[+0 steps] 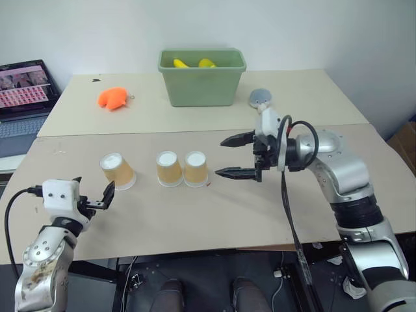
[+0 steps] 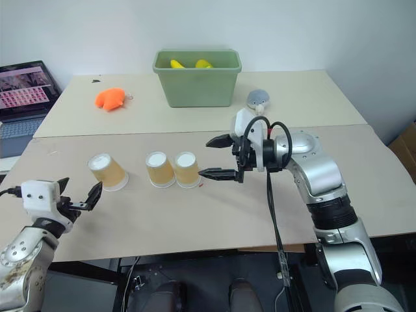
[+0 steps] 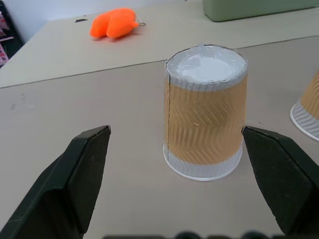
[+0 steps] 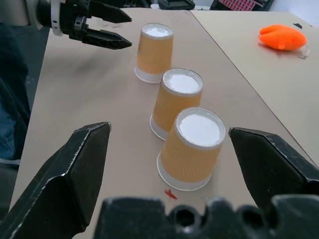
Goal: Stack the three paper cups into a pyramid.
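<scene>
Three paper cups, all upside down on the table (image 1: 214, 214):
- Left cup (image 1: 117, 171): apart from the others, just ahead of the left gripper (image 1: 94, 194); fingers spread wide, holding nothing.
- Middle cup (image 1: 169, 168) and right cup (image 1: 195, 168): side by side, touching or nearly so; likely the pyramid's base, already set.
- Right gripper (image 1: 237, 156): beside the right cup, fingers apart, empty.

Remaining: gripping the lone cup and seating it atop the pair. No upper tier yet.
</scene>
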